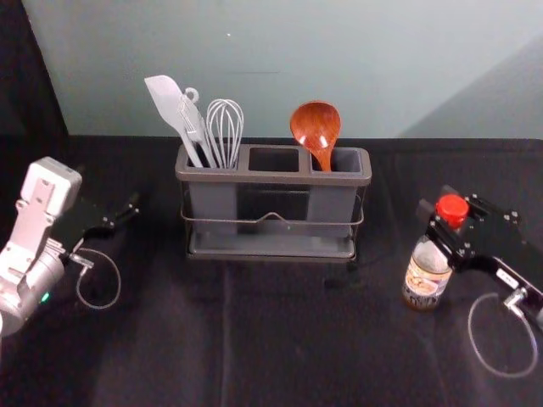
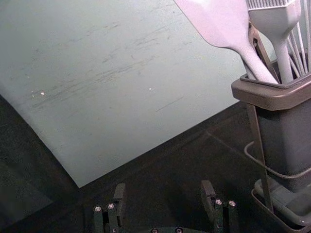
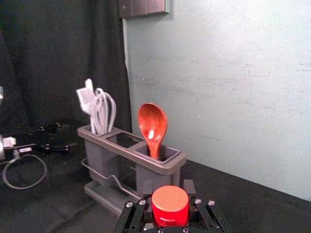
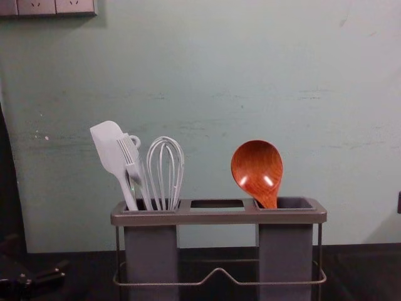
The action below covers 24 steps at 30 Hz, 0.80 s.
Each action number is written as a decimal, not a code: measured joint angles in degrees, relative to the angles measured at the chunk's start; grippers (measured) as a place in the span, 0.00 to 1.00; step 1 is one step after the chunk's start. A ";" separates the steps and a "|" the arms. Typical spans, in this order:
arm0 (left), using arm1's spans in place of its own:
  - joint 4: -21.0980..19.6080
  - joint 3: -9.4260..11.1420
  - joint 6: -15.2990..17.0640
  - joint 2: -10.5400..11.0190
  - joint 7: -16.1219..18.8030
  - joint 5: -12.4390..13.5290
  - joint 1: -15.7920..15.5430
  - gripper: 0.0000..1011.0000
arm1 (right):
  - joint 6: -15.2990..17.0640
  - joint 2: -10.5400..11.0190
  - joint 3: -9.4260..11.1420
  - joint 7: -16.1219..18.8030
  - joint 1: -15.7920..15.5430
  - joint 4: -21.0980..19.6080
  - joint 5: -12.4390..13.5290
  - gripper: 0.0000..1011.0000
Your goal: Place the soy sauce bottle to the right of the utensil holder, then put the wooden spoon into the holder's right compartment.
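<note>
The right end effector (image 1: pixel 441 227) grasps the red-capped, clear soy sauce bottle (image 1: pixel 425 278); leftward, the grey utensil holder (image 1: pixel 271 179), brown wooden spoon (image 1: pixel 315 127) in its right compartment, separates it from the released left end effector (image 1: pixel 120 215).

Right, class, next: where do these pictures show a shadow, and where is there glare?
Head view: a slanting shadow on the wall, at the right; chest view: two bright glints on the spoon; right wrist view: a glint on its bowl.
</note>
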 joint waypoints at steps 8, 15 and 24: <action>0.00 0.00 0.00 0.00 0.00 0.00 0.00 0.99 | 1.69 -0.83 -3.10 0.59 8.57 6.60 -0.28 0.38; 0.00 0.00 0.00 0.00 0.00 0.00 0.00 0.99 | 3.26 -2.26 -5.89 0.55 14.98 11.70 -1.09 0.38; 0.00 0.00 0.00 0.00 0.00 0.00 0.00 0.99 | 3.67 -4.95 -8.46 0.07 20.27 17.15 -1.58 0.38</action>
